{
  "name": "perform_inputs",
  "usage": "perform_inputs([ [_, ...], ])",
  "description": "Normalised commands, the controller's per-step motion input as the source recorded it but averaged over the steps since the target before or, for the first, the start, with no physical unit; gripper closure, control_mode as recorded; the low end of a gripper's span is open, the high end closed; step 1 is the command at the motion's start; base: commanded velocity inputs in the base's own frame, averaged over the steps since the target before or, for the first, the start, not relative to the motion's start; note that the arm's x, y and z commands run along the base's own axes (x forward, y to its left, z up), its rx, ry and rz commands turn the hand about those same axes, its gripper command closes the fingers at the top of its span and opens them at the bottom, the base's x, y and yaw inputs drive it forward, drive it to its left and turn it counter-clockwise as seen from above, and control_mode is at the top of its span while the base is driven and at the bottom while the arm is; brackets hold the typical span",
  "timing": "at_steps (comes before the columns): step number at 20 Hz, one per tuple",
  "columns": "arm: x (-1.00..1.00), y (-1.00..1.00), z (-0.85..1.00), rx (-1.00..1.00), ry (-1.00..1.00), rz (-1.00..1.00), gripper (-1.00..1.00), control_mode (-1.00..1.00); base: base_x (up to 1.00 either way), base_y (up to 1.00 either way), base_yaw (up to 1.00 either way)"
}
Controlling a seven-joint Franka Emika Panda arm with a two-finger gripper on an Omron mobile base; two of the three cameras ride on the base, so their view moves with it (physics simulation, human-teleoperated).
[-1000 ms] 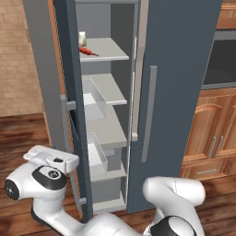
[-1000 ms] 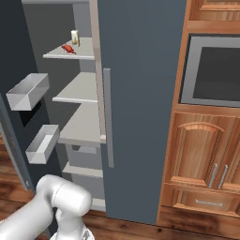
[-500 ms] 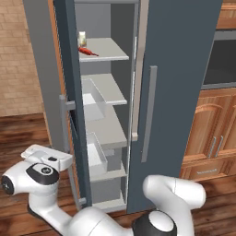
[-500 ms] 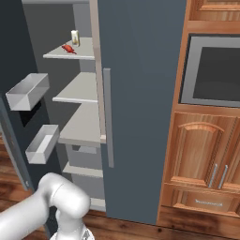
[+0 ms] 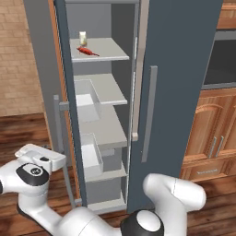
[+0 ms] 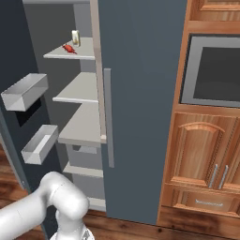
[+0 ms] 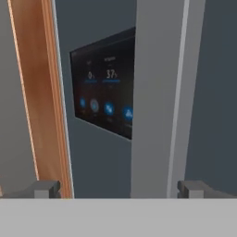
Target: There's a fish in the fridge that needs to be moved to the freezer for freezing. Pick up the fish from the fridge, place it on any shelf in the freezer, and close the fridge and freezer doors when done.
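The freezer [image 5: 103, 129] stands open, with light-grey shelves and clear bins [image 6: 26, 91] on its swung-out door [image 6: 18, 140]. A red fish [image 5: 87, 50] lies on the top freezer shelf beside a small pale bottle [image 5: 83, 37]; the fish [image 6: 69, 48] shows again in the right base view. The fridge door [image 5: 177, 92] to the right is shut. My gripper [image 5: 39, 159] is low, outside the freezer door. In the hand view my gripper [image 7: 120, 190] is open, facing the door's black panel with blue lights [image 7: 104, 99]; the grey bar handle [image 7: 155, 92] rises close to the right fingertip.
Wooden cabinets [image 6: 201, 159] and a built-in oven [image 6: 213, 70] stand right of the appliance. A brick wall [image 5: 18, 60] and wood panel lie to the left. The floor is dark wood [image 5: 18, 133].
My hand has shifted slightly left beside the freezer door, and the arm's elbow has swung. The freezer door has swung slightly further open; the fridge door and the fish have not moved.
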Motion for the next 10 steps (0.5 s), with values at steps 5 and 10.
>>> perform_inputs([
  [5,0.08,-0.39,0.0,0.0,-0.02,0.0,-1.0,-1.0,0.0,0.0,0.0],
  [10,0.05,-0.69,0.0,0.01,-0.03,0.0,-1.0,-1.0,0.0,0.0,0.0],
])
